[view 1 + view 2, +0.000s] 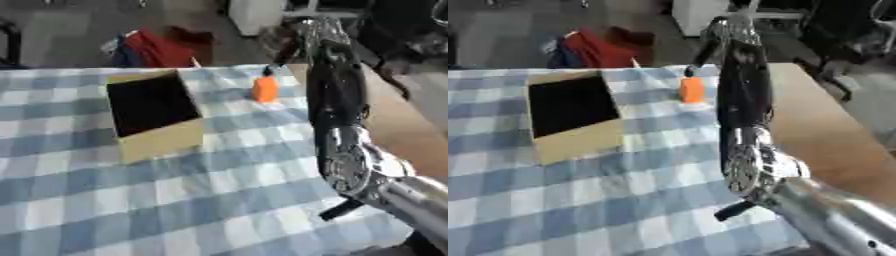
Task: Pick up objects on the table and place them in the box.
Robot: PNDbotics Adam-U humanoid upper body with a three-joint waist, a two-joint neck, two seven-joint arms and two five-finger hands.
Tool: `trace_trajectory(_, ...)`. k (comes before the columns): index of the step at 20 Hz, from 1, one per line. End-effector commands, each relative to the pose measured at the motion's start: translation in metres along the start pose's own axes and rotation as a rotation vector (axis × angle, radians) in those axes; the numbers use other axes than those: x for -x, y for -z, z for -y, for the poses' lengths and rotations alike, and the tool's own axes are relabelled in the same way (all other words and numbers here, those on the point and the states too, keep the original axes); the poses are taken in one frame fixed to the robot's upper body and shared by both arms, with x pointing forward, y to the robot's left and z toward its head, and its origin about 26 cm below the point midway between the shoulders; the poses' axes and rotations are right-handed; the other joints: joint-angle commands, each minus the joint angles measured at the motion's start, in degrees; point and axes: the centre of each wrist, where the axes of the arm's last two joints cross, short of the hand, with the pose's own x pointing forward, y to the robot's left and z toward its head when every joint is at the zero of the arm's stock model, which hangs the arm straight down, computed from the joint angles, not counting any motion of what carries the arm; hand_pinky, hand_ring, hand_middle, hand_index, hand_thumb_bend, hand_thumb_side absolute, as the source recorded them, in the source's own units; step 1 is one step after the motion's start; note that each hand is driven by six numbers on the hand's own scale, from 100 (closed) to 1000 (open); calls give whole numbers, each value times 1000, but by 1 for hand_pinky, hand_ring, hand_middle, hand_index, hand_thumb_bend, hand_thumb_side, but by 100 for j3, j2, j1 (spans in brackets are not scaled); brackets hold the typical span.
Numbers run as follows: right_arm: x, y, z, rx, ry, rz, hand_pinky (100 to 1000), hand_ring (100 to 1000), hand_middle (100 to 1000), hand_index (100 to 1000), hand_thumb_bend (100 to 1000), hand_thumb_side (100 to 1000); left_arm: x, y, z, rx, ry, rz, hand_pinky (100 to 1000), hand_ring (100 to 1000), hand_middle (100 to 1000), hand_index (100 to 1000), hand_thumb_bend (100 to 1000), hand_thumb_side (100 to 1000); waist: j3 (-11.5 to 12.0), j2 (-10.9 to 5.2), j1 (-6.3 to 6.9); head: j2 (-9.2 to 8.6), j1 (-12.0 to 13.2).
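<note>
An orange object [264,89], small and blocky with no readable writing, stands on the bench [175,200] directly below the right robot hand [287,44], whose dark fingertip is above its top without touching it; whether the fingers are apart or closed cannot be told. To the left of that hand lies the cardboard box [162,141], open at the top, its dark inside showing nothing. A blue-and-white checked cloth [579,210] covers the bench. The black and silver right arm [337,115] stretches across it from the lower right
</note>
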Motion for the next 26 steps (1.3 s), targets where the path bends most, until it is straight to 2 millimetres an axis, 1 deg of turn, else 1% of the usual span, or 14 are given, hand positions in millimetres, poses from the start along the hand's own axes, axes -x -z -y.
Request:
trace_trajectory(1,12,-3,15,39,16,-22,774,830,889,977,708,372,-5,5,-4,-3,8,28,824,645,599,758,100,604,6,-64,39,-55,-9)
trace_trajectory(9,7,9,-3,41,28,-18,773,826,886,976,710,371,-6,5,-3,-2,6,32,824,644,599,757,100,604,44,-43,34,-66,-11)
trace_trajectory(12,6,15,-13,48,38,-19,773,824,885,976,708,374,-6,6,-3,-2,6,33,824,644,599,758,100,604,58,-31,30,-71,-14)
trace_trajectory(15,6,23,-27,58,53,-21,772,818,881,975,706,377,-6,6,-3,-1,6,35,824,644,598,757,100,604,75,-14,25,-85,-14)
trace_trajectory(17,6,30,-42,68,54,-26,770,811,876,973,692,384,-6,6,-3,0,6,36,824,644,598,757,100,604,87,-7,17,-84,-17)
trace_trajectory(18,6,34,-52,72,53,-28,770,810,877,973,678,387,-6,6,-3,0,6,36,824,644,598,757,100,606,92,-6,12,-83,-19)
trace_trajectory(19,7,38,-65,73,47,-30,770,810,876,973,686,387,-6,7,-3,1,7,37,824,644,598,757,100,604,98,-6,5,-81,-25)
trace_trajectory(20,10,42,-82,71,38,-32,770,807,875,973,682,390,-7,7,-3,3,7,37,824,643,598,757,100,604,106,-8,-4,-76,-33)
trace_trajectory(21,15,45,-103,67,27,-33,769,805,874,973,681,392,-7,7,-3,6,7,38,824,643,598,757,100,604,117,-11,-16,-71,-44)
trace_trajectory(22,22,46,-120,83,28,-34,769,803,873,972,681,394,-7,7,-3,8,8,39,824,643,598,757,100,604,126,-12,-25,-71,-53)
trace_trajectory(23,28,47,-130,106,46,-37,769,802,872,972,680,395,-7,7,-3,10,8,39,824,643,598,757,100,604,131,-13,-31,-71,-59)
trace_trajectory(24,32,47,-135,127,72,-40,769,801,872,972,680,398,-7,7,-3,11,8,39,824,643,598,757,100,604,133,-17,-35,-70,-62)
trace_trajectory(26,38,47,-138,154,112,-46,768,798,870,972,682,401,-7,7,-3,12,9,39,824,643,598,757,100,604,133,-24,-42,-66,-67)
